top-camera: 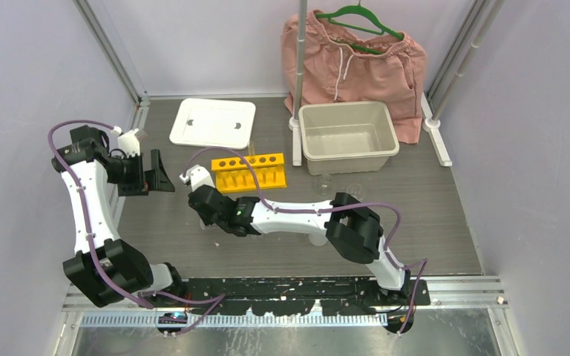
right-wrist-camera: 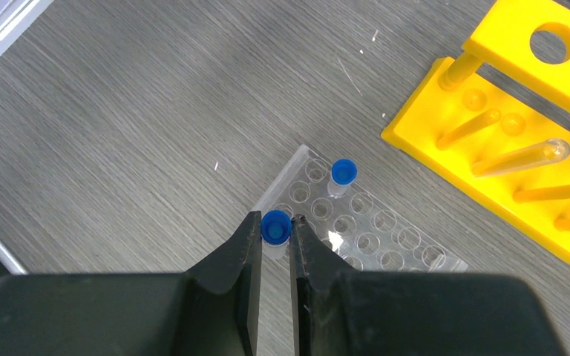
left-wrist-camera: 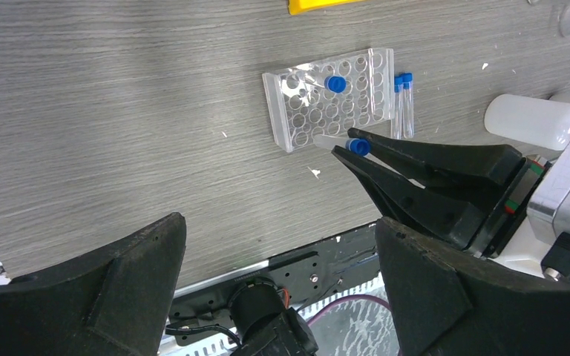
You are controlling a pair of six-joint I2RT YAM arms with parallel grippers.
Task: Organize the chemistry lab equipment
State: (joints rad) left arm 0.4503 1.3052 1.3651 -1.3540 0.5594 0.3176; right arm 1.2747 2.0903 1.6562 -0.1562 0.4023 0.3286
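Top view: the right arm lies across the middle of the worktop (top-camera: 445, 222) and covers its own tool and the clear rack, so both are read from the wrist views only. The beakers (top-camera: 325, 182) in front of the tub (top-camera: 347, 137) are faint, and their contents cannot be made out. The bottle (left-wrist-camera: 534, 122) lies on its side, with its nozzle end cut off behind the right wrist and only a red sliver showing. Right tool (right-wrist-camera: 274, 219): fingers narrow, pinching the held tube (right-wrist-camera: 275, 228) just under its blue cap. In the right wrist view the fingers hide the tube body. In the left wrist view the clear body sticks out past the fingertips over the near corner of the clear rack (left-wrist-camera: 330, 107). I cannot tell whether its tip touches the rack or sits in a hole. The rack is a transparent plate with rows of round holes, lying flat on the worktop. One racked tube (right-wrist-camera: 343, 172), also blue-capped, stands in a hole near the far edge. Two loose tubes (left-wrist-camera: 403, 104) with blue caps lie side by side, just beside the rack's short end. The yellow rack (right-wrist-camera: 519, 148) sits near the clear one, with a capless clear tube (right-wrist-camera: 523, 157) standing upside down on one of its pegs. Left tool (left-wrist-camera: 280, 222): fingers spread wide and holding nothing, at the left edge of the worktop, well apart from the racks.
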